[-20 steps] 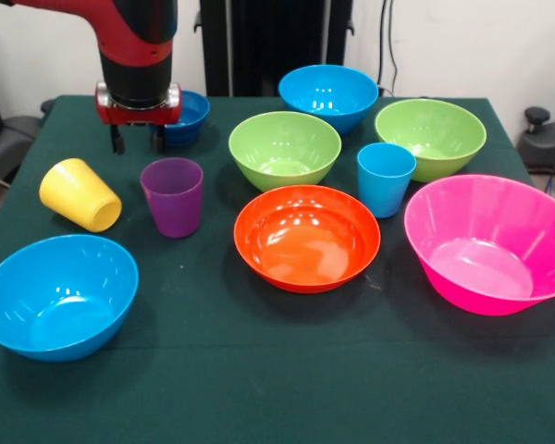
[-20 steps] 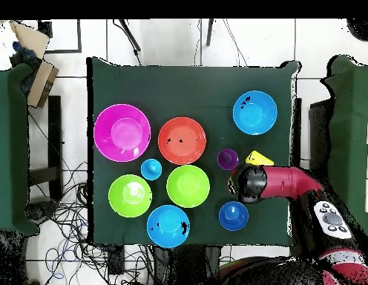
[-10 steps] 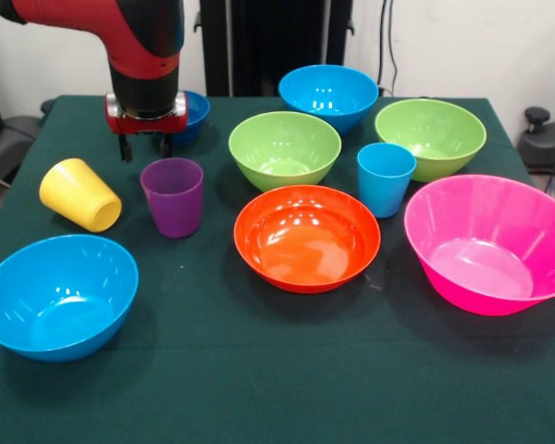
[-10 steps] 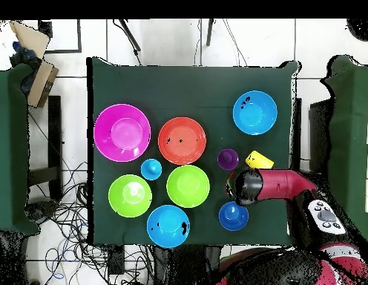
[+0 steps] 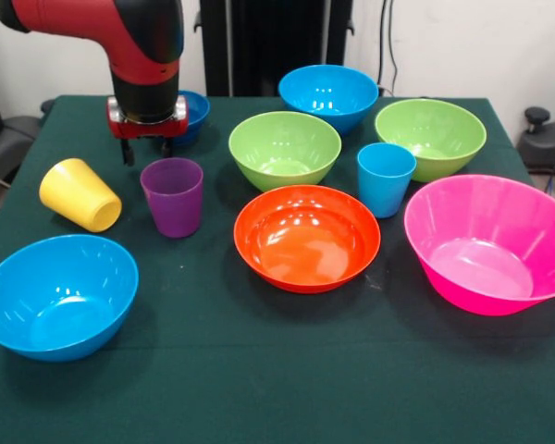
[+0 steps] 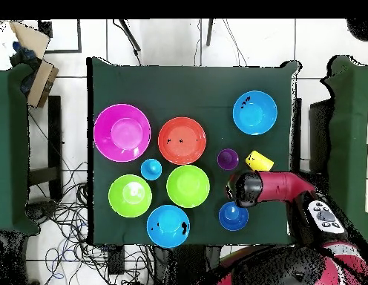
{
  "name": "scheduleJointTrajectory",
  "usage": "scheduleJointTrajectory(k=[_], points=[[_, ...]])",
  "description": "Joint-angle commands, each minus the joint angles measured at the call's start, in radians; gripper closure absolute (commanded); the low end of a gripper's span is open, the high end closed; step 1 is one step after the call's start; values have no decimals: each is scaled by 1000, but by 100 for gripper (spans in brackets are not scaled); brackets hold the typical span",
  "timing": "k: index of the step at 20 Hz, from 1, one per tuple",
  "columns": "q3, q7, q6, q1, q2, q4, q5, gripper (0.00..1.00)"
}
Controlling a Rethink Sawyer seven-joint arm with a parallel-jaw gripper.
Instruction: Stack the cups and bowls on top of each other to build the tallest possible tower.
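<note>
gripper [image 5: 146, 146]: hangs above the cloth, two dark fingers pointing down with a clear gap between them, holding nothing
nearest thing: the purple cup [image 5: 172, 196] stands upright, mouth up, just in front of the tool and slightly to the picture's right in the front view; not touching it
key relation: in the overhead view the gripper head [image 6: 244, 188] sits between the purple cup [image 6: 228, 158] and the small dark blue bowl [image 6: 233, 215], with the cup on the side away from the robot's base
cup axis: vertical, so the rim is open from above; a short shift toward the cup looks like what a grasp on its wall calls for
yellow cup [image 5: 80, 194]: lies tipped on its side, beside the purple cup and farther toward the table edge from the tool
small dark blue bowl [image 5: 187, 115]: right behind the tool, partly hidden by it
open room: bare green cloth around the purple cup on all sides; the orange bowl [image 5: 307, 237] is near but apart from it
other bowls: lime green bowl [image 5: 284, 148], large pink bowl [image 5: 490, 242] and light blue bowl [image 5: 55, 295] stand singly
tower: nothing stacked yet
</note>
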Motion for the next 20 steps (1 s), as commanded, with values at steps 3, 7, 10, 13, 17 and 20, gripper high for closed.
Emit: scheduleJointTrajectory(k=[3, 7, 10, 13, 17, 20], points=[[74, -62, -82, -9, 23, -24, -72, 0], [71, -57, -91, -10, 30, -26, -78, 0], [72, -58, -88, -9, 28, -26, -78, 0], [71, -59, -85, -8, 27, -27, -78, 0], [69, -57, -85, -6, 27, -26, -79, 0], [71, -59, -80, -6, 25, -27, -77, 0]])
